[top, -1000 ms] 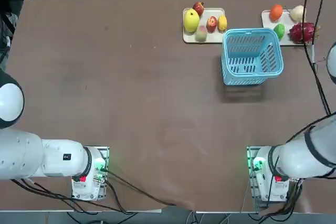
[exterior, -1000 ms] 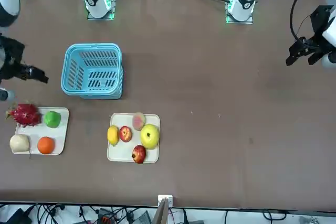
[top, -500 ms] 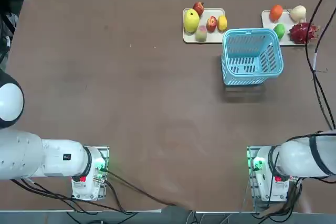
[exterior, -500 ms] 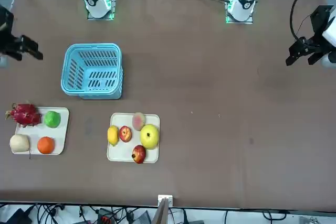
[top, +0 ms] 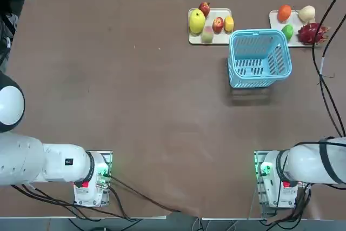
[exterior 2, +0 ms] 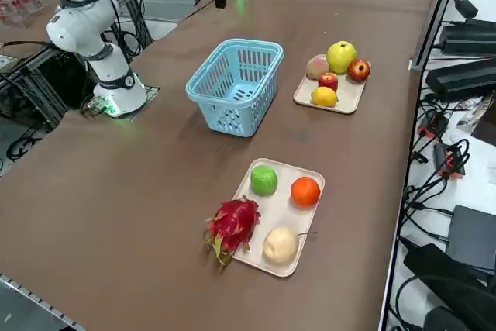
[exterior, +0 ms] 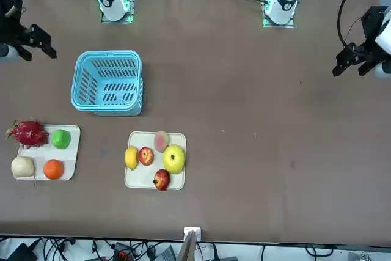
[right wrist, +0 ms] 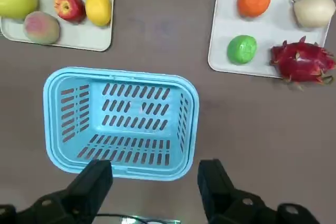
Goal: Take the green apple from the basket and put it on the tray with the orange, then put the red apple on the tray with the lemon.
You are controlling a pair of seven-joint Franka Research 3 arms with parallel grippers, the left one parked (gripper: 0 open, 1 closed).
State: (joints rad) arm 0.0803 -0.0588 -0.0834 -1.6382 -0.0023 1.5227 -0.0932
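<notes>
The right arm has pulled back from the far trays since the earlier frames, and its right gripper [right wrist: 152, 187] now hangs high over the near rim of the basket [right wrist: 121, 124], fingers spread wide and carrying nothing
The basket looks empty: the green apple [right wrist: 242, 49] already sits on the tray [right wrist: 223, 24] with the orange [right wrist: 253, 0], a pale round fruit and a dragon fruit [right wrist: 301, 62], while the red apple [right wrist: 70, 7] lies just beside the lemon [right wrist: 98, 7] on the other tray [right wrist: 79, 38]. Both apples look small, round, smooth and probably light and rigid, so they could roll or slip; a grip across the widest middle from above seems safest, with neighbouring fruit crowding the red one
</notes>
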